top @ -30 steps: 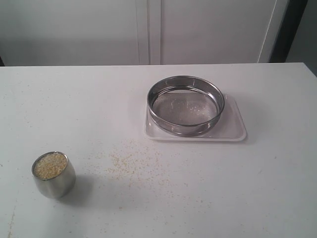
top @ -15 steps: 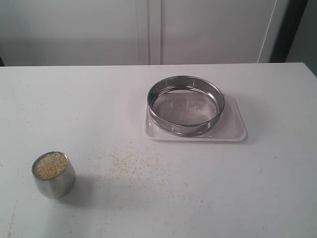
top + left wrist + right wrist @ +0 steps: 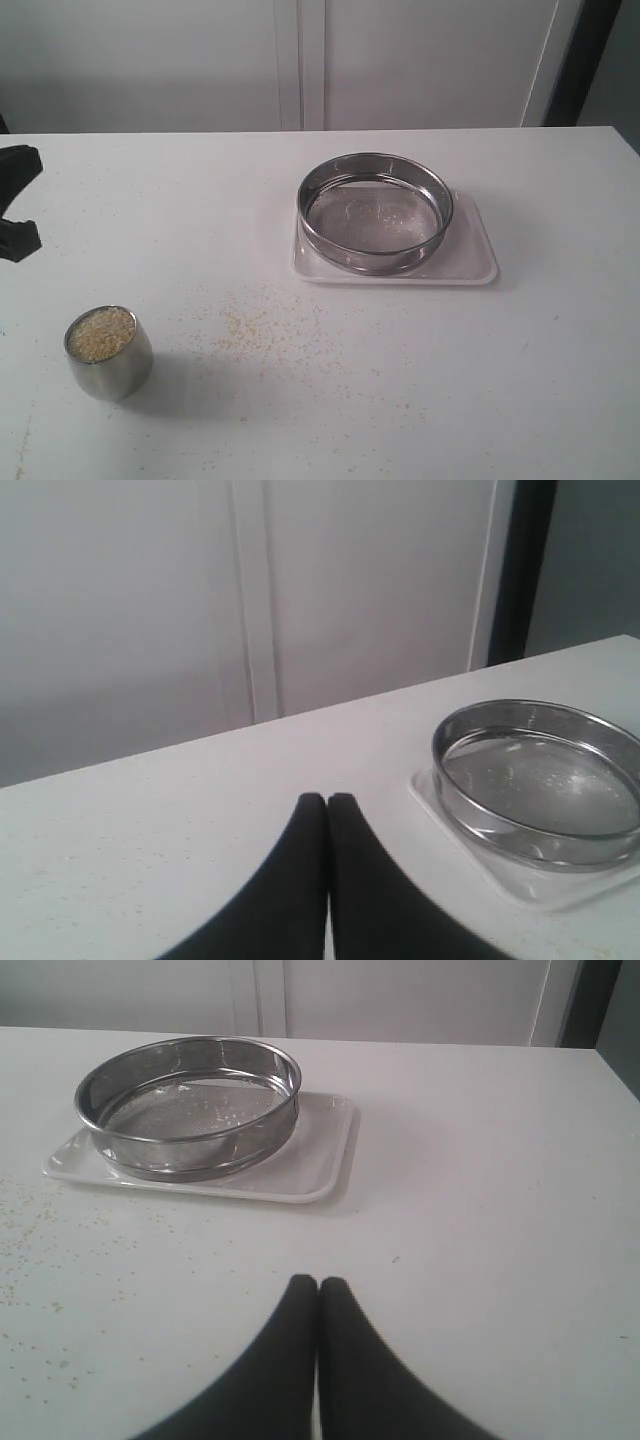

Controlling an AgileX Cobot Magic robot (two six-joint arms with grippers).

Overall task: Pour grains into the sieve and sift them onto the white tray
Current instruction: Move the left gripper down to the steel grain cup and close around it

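Clenched shut and empty at left gripper and right gripper. Apart on the worktop: grains in steel cup, seemingly brim-full. Likely light, slick, spill-prone; best gripped mid-wall, kept level. Beyond, sieve on white tray.

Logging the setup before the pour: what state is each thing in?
cup: upright, full of grains.
grains: mostly in cup, some scattered on table.
sieve: upright on white tray, nearly empty.
white tray: flat on table, under sieve.
left claw: shut, holding nothing.
right claw: shut, holding nothing.
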